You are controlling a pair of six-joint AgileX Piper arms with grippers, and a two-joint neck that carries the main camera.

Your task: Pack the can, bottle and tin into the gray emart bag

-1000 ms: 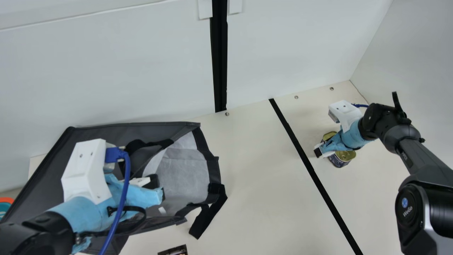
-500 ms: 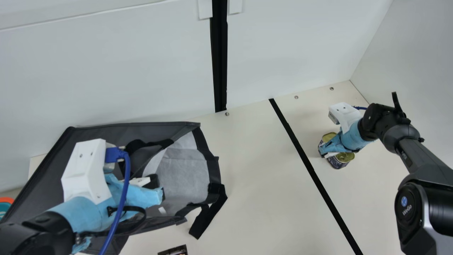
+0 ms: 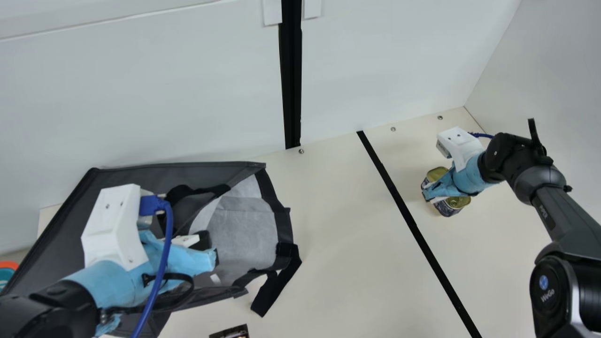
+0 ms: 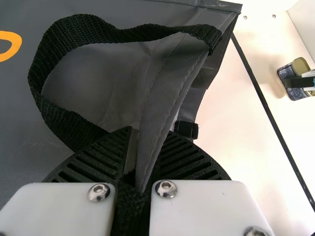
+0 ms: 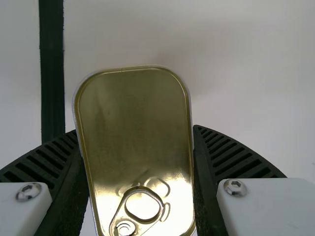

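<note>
The right tool (image 5: 135, 130), clamped on the tin (image 3: 437, 173) at frame right, should carry it level into the bag (image 3: 244, 230), lower left, whose edge the left tool (image 4: 149, 131) pinches.

gold-topped tin (image 5: 133, 118), open gray bag (image 3: 61, 220)

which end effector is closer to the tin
Right: the right end effector grips the tin by its sides; the left end effector is farther off, pinching the gray bag.

White lettering (image 3: 547, 295) marks the right arm's (image 3: 575, 220) black joint (image 3: 547, 313).
</note>
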